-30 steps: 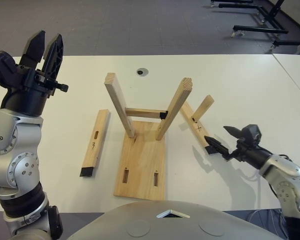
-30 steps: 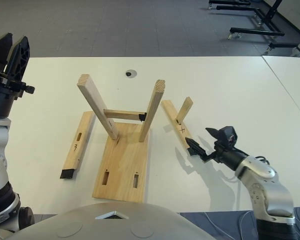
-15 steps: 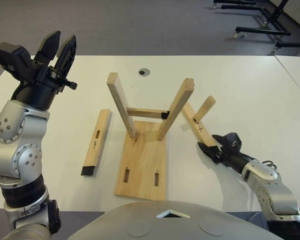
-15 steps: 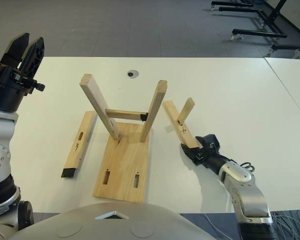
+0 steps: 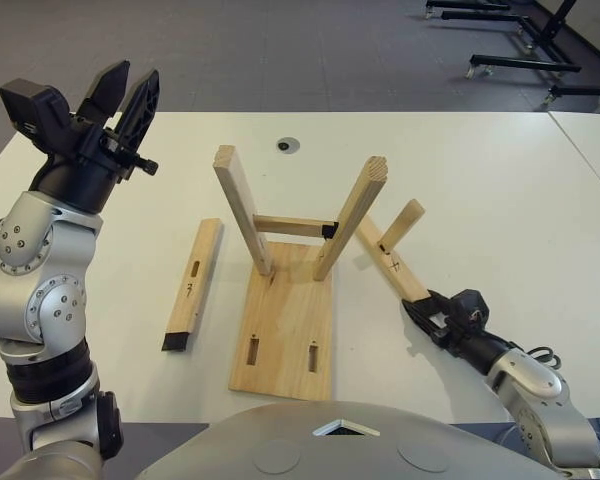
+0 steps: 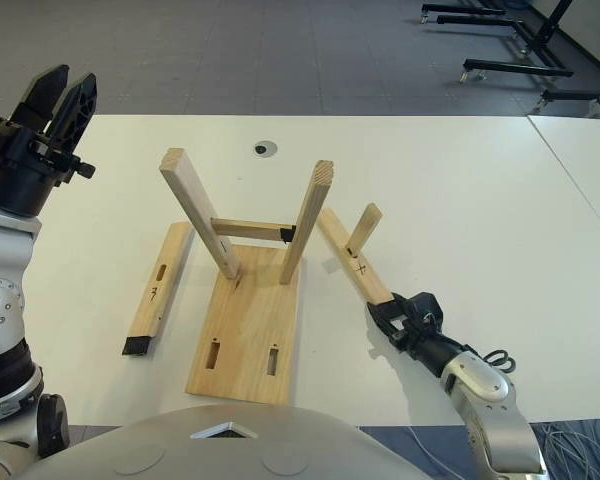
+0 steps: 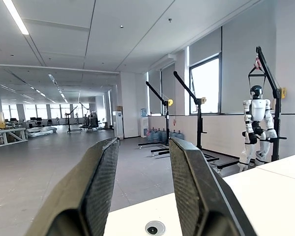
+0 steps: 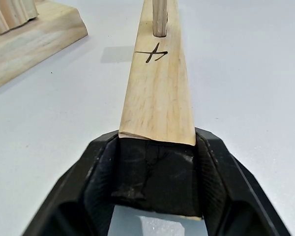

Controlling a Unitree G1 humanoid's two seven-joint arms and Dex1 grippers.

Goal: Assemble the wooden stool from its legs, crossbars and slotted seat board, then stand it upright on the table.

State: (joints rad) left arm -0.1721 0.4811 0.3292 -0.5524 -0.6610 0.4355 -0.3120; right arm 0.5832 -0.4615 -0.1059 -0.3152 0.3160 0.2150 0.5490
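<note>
Left eye view: the seat board (image 5: 283,320) lies flat bearing two upright legs (image 5: 242,208) and a crossbar (image 5: 290,227), with a loose leg (image 5: 192,285) at its 9 o'clock; at its 3 o'clock the right gripper (image 5: 423,308) clasps the pegged leg (image 5: 388,258), and the left gripper (image 5: 122,98) is raised at 10 o'clock. Left wrist view: its fingers (image 7: 99,187) stand moderately apart, empty. Right wrist view: both fingers (image 8: 101,172) press the pegged leg's black end.

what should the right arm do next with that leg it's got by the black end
Probably raise that end a little to test the hold. The right gripper looks closed on the black-capped end of the loose leg, touching both sides, yet the leg lies flat on the table, and the seat board has two empty slots waiting.
</note>
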